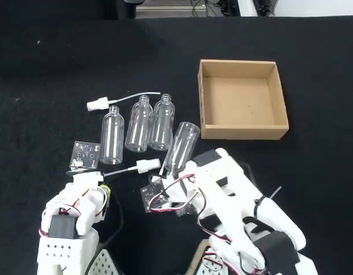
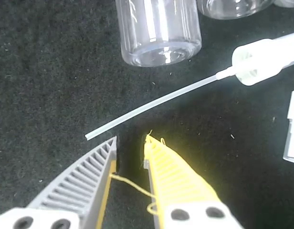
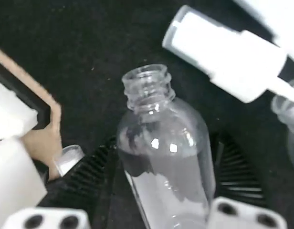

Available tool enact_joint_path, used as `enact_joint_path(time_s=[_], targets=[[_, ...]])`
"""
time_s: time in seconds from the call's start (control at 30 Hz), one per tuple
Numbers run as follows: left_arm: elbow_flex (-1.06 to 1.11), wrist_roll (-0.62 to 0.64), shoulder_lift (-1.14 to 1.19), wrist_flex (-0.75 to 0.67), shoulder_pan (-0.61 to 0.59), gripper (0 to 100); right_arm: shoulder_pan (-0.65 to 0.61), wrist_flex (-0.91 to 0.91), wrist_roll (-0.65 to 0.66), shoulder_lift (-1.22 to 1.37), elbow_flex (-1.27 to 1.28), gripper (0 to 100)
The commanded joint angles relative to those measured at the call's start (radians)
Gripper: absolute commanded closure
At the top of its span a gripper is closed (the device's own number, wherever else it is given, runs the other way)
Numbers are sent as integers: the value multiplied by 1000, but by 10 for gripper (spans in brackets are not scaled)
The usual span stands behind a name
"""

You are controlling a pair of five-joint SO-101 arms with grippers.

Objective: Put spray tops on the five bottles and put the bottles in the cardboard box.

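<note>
Here, the right claw (image 3: 163,143) is open around a clear bottle's body, open neck aimed at a spray top (image 3: 223,52) lying just ahead, apparently to be steadied for capping. The left claw (image 2: 130,140) hangs slightly parted and empty, the top's thin tube (image 2: 152,107) just beyond its tips. Four more bottles (image 1: 139,123) lie farther out; the cardboard box (image 1: 245,133), beyond the right claw, holds nothing.

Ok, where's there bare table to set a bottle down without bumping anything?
Bare table: left of and beyond the four lying bottles and far spray top; right of the cardboard box. Crowded around the near spray top, left gripper and the bottle between the right gripper's open fingers.
</note>
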Motion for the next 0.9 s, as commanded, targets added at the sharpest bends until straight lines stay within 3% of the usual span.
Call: enact_joint_path(time_s=[0.0, 0.13, 0.2, 0.4, 0.63, 0.87], targets=[[8, -6, -12, 20, -12, 905, -3, -46, -75, -2, -70, 753], [8, -6, -12, 20, -12, 905, -2, -44, -204, -4, -142, 995], [8, -6, -12, 20, -12, 905, 23, 5, -262, -16, -206, 949], [8, -6, -12, 20, -12, 905, 184, 284, -407, -125, -529, 988], [8, -6, -12, 20, -12, 905, 631, 371, -468, -140, -532, 988], [8, -6, -12, 20, -12, 905, 1123, 351, -244, -140, -452, 988]])
